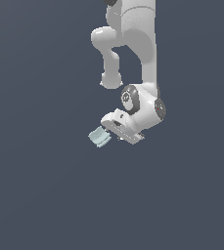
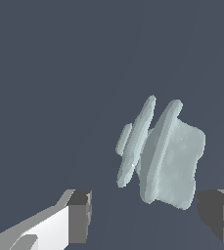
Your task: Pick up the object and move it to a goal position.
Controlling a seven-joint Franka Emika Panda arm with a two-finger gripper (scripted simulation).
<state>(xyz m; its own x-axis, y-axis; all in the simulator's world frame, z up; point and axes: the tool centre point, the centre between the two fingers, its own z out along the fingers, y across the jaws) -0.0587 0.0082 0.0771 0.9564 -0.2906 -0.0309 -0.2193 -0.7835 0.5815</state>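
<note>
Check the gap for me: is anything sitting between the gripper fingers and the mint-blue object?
Nothing: in the wrist view only bare dark ground separates the fingers from the object; the jaws are spread.

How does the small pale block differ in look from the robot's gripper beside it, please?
The block is pale mint-blue, the gripper white with dark fingers. The block is smaller. The block has curved ridges; the gripper's fingers are boxy. Both sit against the same plain dark background.
</note>
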